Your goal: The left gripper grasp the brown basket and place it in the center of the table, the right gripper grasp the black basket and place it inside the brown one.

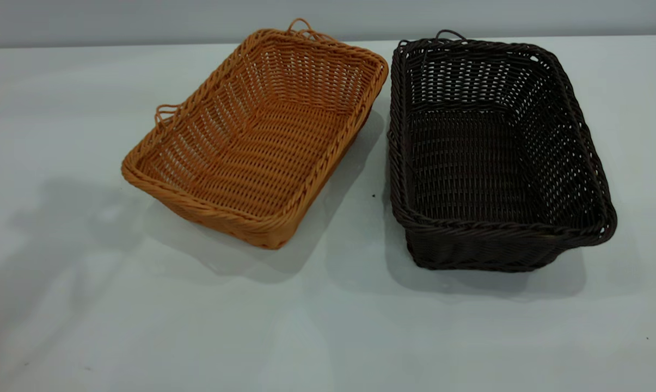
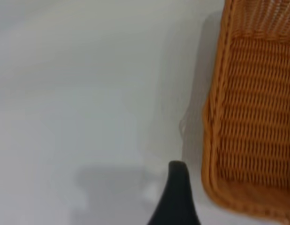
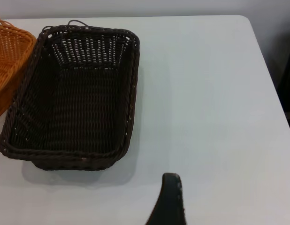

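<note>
We see neither arm in the exterior view. Each wrist view shows one dark finger only, so we cannot tell either gripper's opening. The brown basket (image 2: 248, 117) is cut off by the left wrist view's edge.

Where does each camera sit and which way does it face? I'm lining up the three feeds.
Exterior: from high in front, angled down at the table, with the brown basket left and the black basket right; no arm shows.
Left wrist: on the left arm, looking down beside the brown basket; one finger of the left claw shows.
Right wrist: on the right arm, looking across the table at the black basket; one finger of the right claw shows.
Shared: exterior and right wrist both show both baskets.
</note>
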